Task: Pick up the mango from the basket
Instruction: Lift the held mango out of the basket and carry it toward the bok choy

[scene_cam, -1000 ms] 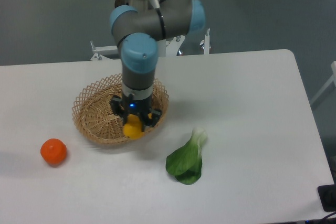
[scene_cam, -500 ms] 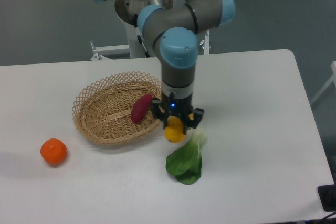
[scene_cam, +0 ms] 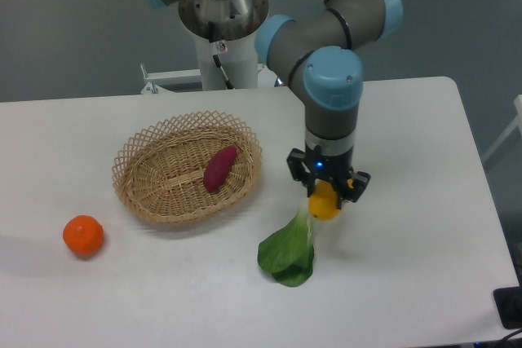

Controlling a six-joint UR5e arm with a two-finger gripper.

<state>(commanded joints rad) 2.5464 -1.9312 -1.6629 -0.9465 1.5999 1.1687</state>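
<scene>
Carried further right since the earlier frame, the gripper (scene_cam: 327, 193) is now well clear of the basket (scene_cam: 134, 165), its fingers clamped on the mango (scene_cam: 324, 204). Smooth and yellow-orange, the mango hangs just below the fingers, long axis roughly vertical. Its lower end points at a green leafy vegetable (scene_cam: 288, 250) lying down-left. Woven wicker to the left holds a purple-red sweet potato (scene_cam: 218, 168).

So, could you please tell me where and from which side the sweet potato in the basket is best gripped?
Grip the sweet potato across its thicker middle, coming from straight above. It lies flat and slanted on the basket floor, and the raised rim blocks side approaches. The tool would probably need turning to span its narrow width.
</scene>
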